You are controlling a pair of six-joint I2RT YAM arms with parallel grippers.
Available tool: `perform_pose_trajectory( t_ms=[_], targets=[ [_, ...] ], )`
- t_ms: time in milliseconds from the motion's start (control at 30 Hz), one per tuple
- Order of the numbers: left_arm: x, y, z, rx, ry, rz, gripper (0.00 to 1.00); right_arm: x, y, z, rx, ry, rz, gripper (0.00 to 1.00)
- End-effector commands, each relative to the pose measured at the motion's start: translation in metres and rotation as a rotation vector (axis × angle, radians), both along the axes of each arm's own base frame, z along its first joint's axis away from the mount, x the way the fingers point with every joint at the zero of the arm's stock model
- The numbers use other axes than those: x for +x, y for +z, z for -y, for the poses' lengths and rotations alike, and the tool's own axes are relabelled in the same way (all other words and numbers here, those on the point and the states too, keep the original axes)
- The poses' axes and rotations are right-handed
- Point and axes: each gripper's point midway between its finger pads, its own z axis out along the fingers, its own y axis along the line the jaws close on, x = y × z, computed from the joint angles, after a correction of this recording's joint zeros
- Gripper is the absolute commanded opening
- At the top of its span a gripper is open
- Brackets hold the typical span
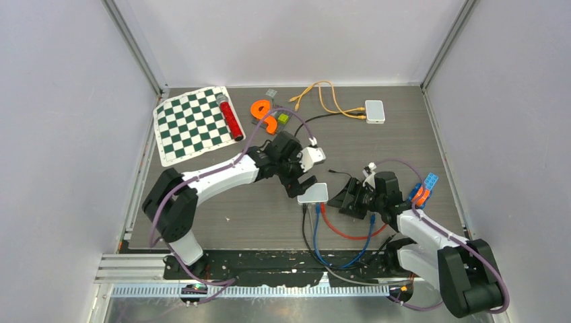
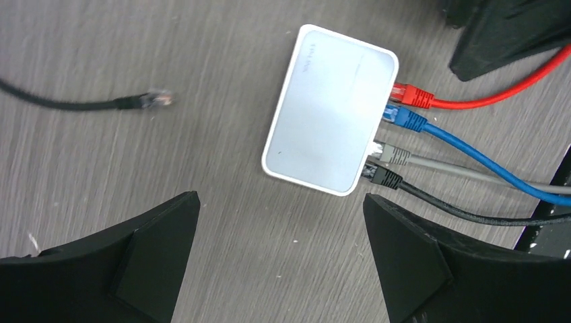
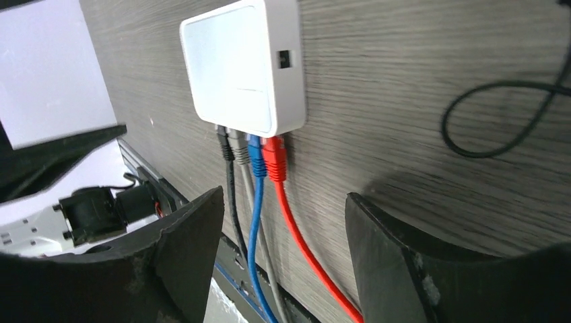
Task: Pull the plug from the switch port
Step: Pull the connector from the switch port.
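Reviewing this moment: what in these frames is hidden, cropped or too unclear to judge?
Top view: ports of the switch are too small; the left gripper covers one corner.
Left wrist view: the loose black plug is blurred; the four plugged cables run off the right edge.
Right wrist view: the latch of the red plug cannot be made out; the cables leave the bottom edge.
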Motion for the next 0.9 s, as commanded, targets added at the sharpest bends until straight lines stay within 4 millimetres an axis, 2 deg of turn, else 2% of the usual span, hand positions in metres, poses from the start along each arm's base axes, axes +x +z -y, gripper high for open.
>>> perform_pose_trajectory(
  t_ms=[0, 133, 300, 500, 733, 867],
  targets=[
    [-0.015, -0.005, 0.014, 0.072, -0.156, 0.015, 0.96, 0.02, 0.004, -0.003, 0.059, -0.103, 0.013, 0.72],
    [-0.02, -0.025, 0.017, 0.144, -0.208, -0.008, 0.95, 0.018, -0.002, -0.009, 0.084, -0.079, -0.024, 0.7],
    [-0.016, -0.027, 0.025, 0.168, -0.23, 0.005, 0.95, 0.015, -0.013, -0.012, 0.084, -0.052, -0.074, 0.69],
    [-0.008, -0.036, 0.027, 0.213, -0.23, 0.015, 0.96, 0.017, -0.011, -0.014, 0.097, -0.048, -0.067, 0.69],
    [-0.013, -0.048, 0.027, 0.253, -0.258, -0.002, 0.95, 0.019, -0.014, -0.015, 0.093, -0.047, -0.078, 0.67],
    [-0.016, -0.048, 0.031, 0.247, -0.272, -0.002, 0.96, 0.018, -0.017, -0.015, 0.094, -0.047, -0.089, 0.67]
  ],
)
